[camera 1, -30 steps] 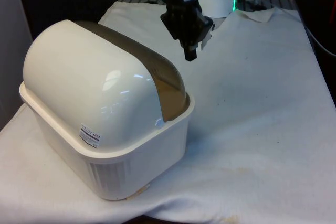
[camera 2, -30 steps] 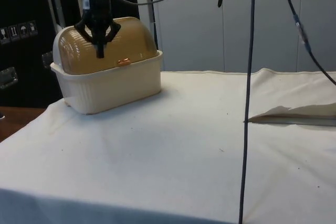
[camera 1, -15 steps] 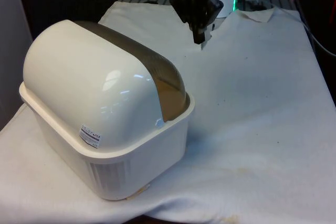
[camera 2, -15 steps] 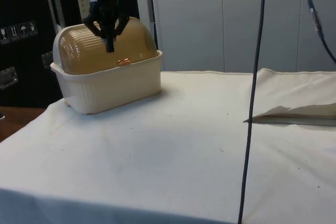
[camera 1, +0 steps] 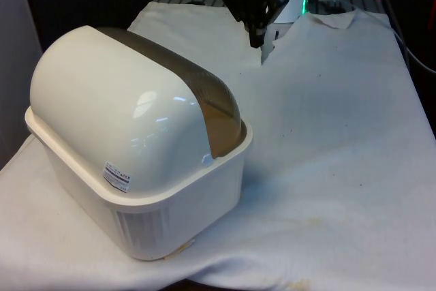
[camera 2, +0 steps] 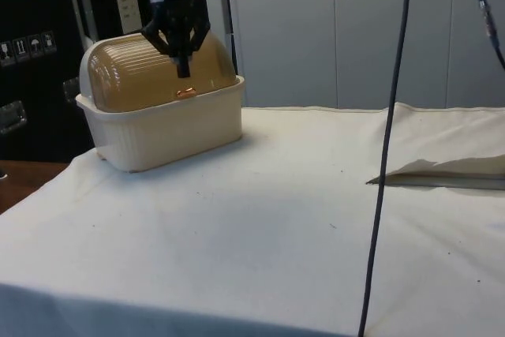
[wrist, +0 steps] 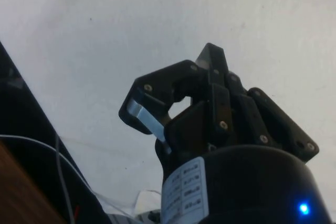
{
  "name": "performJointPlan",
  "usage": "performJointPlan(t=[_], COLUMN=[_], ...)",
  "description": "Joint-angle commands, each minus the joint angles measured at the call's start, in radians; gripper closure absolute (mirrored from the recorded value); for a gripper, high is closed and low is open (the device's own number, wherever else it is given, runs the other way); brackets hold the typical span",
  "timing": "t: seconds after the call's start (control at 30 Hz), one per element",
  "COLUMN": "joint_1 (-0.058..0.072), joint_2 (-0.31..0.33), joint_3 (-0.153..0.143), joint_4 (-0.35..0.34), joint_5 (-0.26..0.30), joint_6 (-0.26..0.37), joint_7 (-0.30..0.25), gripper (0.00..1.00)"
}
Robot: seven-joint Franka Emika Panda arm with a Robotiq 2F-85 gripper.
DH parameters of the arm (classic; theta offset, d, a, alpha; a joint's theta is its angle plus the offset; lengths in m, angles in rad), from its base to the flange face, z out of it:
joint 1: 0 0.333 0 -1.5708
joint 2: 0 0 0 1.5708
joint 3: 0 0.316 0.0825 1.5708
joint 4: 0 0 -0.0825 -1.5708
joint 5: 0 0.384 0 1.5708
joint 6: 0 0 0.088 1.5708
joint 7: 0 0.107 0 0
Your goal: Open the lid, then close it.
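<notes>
the table (camera 1: 354,141) carries a cream bread box (camera 1: 136,168) at the front view's left, its brown lid (camera 2: 158,76) rolled down. the gripper (camera 1: 256,40) hangs clear behind it, jaws pressed together on nothing. since the earlier frame it has risen and drawn away; likely retreating, nothing left but parking.

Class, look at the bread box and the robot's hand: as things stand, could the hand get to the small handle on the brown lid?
Probably yes. The hand hangs above the cloth, and the handle on the shut lid faces open table, with nothing between them.
</notes>
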Motion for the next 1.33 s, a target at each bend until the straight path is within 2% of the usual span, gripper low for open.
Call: performJointPlan(t=[0.0, 0.2, 0.23, 0.27, 0.4, 0.43, 0.47, 0.67, 0.7, 0.73, 0.93, 0.97, 1.0, 1.17, 1.3], joint_1=[0.004, 0.004, 0.000, 0.004, 0.004, 0.000, 0.004, 0.004, 0.000, 0.004, 0.004, 0.000, 0.004, 0.002, 0.000], joint_2=[-0.016, -0.046, -0.036, -0.050, -0.067, -0.058, -0.070, -0.093, -0.084, -0.096, -0.127, -0.117, -0.132, -0.165, -0.170], joint_3=[0.000, 0.005, 0.006, 0.006, 0.007, 0.008, 0.008, 0.010, 0.011, 0.010, 0.012, 0.013, 0.012, 0.015, 0.016], joint_4=[-0.022, -0.065, -0.051, -0.072, -0.103, -0.090, -0.109, -0.153, -0.140, -0.159, -0.216, -0.205, -0.225, -0.283, -0.295], joint_5=[-0.012, -0.047, -0.041, -0.051, -0.065, -0.059, -0.067, -0.084, -0.079, -0.086, -0.099, -0.094, -0.100, -0.100, -0.095], joint_6=[0.011, 0.012, 0.000, 0.013, 0.019, 0.002, 0.021, 0.037, 0.019, 0.040, 0.077, 0.060, 0.085, 0.128, 0.127], joint_7=[-0.004, -0.019, -0.016, -0.022, -0.037, -0.035, -0.039, -0.056, -0.056, -0.058, -0.067, -0.069, -0.068, -0.075, -0.077], gripper=[1.00, 1.00, 1.00, 1.00, 1.00, 1.00, 1.00, 1.00, 1.00, 1.00, 1.00, 1.00, 1.00, 1.00, 1.00])
